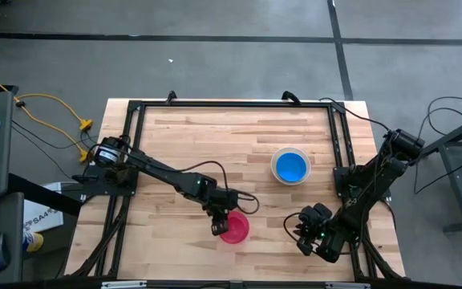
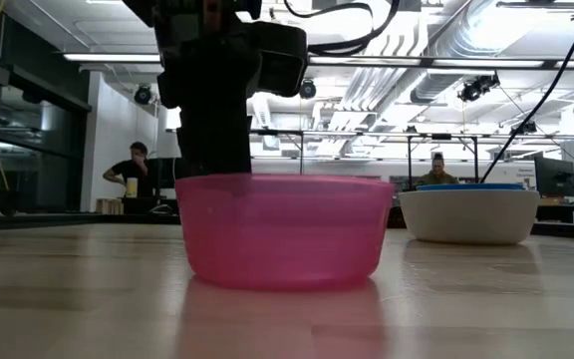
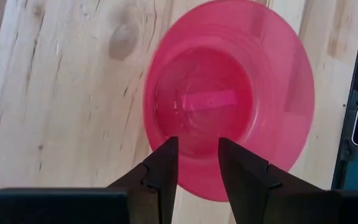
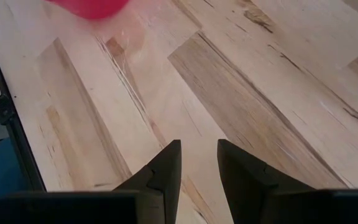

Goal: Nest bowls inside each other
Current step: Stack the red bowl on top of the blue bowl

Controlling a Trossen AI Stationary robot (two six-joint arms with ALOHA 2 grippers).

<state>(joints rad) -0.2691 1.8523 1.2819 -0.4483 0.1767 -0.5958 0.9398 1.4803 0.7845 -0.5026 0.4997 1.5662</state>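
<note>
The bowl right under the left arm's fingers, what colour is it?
Pink-red and see-through; the bowl shows best in the left wrist view.

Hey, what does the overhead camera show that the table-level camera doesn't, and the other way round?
Only the high view shows the whole table, both arms, the right tool parked near the table's right front edge, and blue filling the inside of the white bowl.

Only the low view shows the room behind, with two people far off, and the bowls' side walls.

Both show the pink bowl, the white bowl to its right with a gap between them, and the left tool at the pink bowl's rim.
</note>
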